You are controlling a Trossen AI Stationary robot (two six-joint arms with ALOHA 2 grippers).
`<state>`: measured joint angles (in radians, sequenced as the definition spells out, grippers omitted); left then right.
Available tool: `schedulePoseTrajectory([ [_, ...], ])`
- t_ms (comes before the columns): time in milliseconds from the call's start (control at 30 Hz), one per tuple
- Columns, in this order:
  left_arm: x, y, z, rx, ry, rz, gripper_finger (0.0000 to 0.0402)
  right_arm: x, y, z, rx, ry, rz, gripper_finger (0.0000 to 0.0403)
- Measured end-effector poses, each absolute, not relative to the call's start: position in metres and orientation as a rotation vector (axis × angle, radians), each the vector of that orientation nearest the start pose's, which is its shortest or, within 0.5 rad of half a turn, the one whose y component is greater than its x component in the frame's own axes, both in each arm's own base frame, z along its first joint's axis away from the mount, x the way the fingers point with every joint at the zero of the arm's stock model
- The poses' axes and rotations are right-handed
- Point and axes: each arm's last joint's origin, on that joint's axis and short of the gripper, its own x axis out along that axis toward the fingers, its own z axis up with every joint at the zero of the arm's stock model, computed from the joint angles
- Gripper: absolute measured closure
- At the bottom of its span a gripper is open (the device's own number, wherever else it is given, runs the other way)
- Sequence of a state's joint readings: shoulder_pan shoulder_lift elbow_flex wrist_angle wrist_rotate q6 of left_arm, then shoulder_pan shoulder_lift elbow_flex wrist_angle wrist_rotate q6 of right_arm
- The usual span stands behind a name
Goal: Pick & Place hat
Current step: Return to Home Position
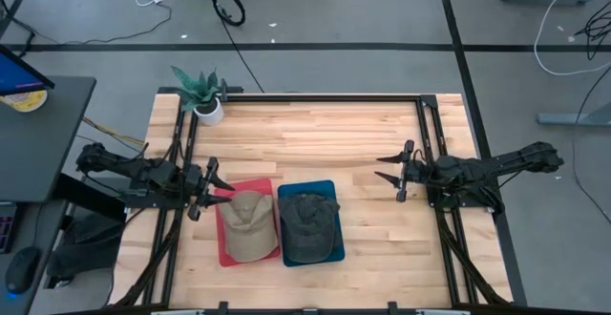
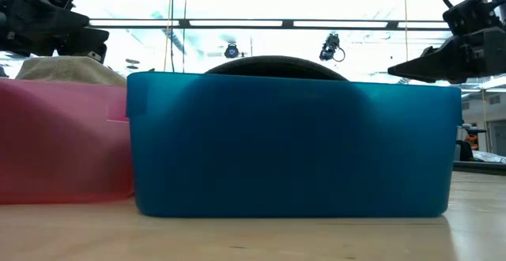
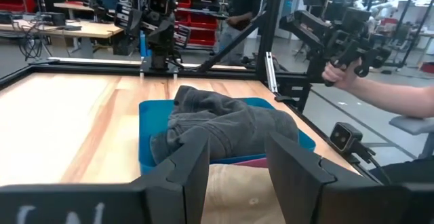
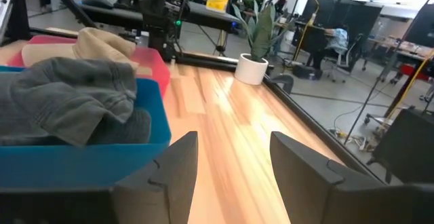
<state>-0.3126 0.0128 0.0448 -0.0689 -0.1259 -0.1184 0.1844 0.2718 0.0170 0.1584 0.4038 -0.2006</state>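
Two bins are seen side by side nr the front-ctr of the bench (image 1: 325,134), walls touching or nearly so. The brown cap (image 1: 250,224) is held in the red bin (image 1: 222,254), on the left, and is heaped above the rim. The black cap (image 1: 307,224) is held in the blue bin (image 1: 336,250), on the right. It is crumpled, and its crown is seen just above the rim in the low view.

The left gripper (image 1: 220,183) is found at the red bin's rear left corner, just beside the brown cap & raised above rim height. Its fingers are spread w/ nothing btwn them. The right gripper (image 1: 380,167) is held over bare bench to the right of the blue bin, well apart from it & pointed toward the bins. Its fingers are likewise spread & empty.

A potted plant (image 1: 202,95) is stood at the rear left corner of the bench. In the left wrist view, beyond the bench, a person's hand (image 3: 337,71) is closed round a dark handheld rig (image 3: 339,37).
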Motion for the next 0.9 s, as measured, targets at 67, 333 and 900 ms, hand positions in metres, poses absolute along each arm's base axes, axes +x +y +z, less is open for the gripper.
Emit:
schedulePoseTrajectory([
  [67,0.092,-0.026,0.171,-0.110,0.047,-0.184,0.0252,0.112,0.009,0.162,-0.213,0.108,-0.210,0.0214],
  [333,0.092,-0.026,0.172,-0.113,0.039,-0.181,0.0252,0.113,0.011,0.164,-0.146,0.079,-0.152,0.0214],
  [900,0.092,-0.026,0.173,-0.119,0.013,-0.183,0.0252,0.111,0.021,0.156,-0.168,0.131,0.217,0.0214],
])
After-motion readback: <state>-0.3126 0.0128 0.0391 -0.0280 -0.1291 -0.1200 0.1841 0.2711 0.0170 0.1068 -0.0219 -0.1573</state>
